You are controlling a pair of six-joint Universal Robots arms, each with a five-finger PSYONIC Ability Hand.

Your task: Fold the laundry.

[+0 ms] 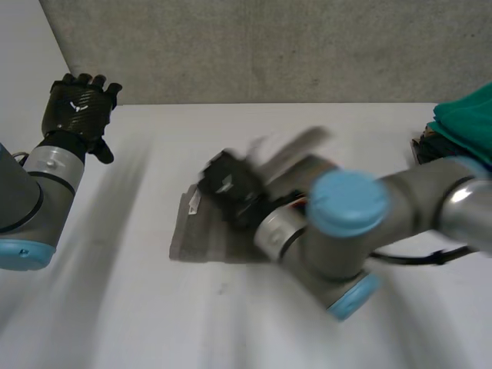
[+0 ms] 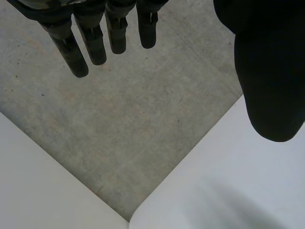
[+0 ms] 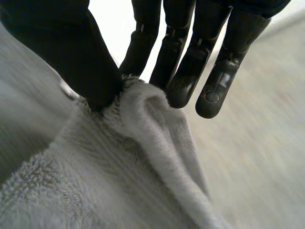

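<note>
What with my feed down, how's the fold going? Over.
Right hand pinching grey towel, mid-table. Left hand open, at left. Green cloth far right, clear of towel.

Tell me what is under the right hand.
A grey towel lies under the right hand, a raised fold of it pinched between thumb and fingers. The towel rests on the white table; whatever lies beneath the towel is covered.

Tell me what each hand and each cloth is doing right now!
Left hand: open, fingers straight, holding nothing, raised over the table's far corner.
Right hand: shut on the grey towel, pinching a fold between thumb and fingers.
Grey towel: lying on the table, one fold pulled up at the right hand's fingertips.
Green cloth: piled at the table's right side, no hand on it.
</note>
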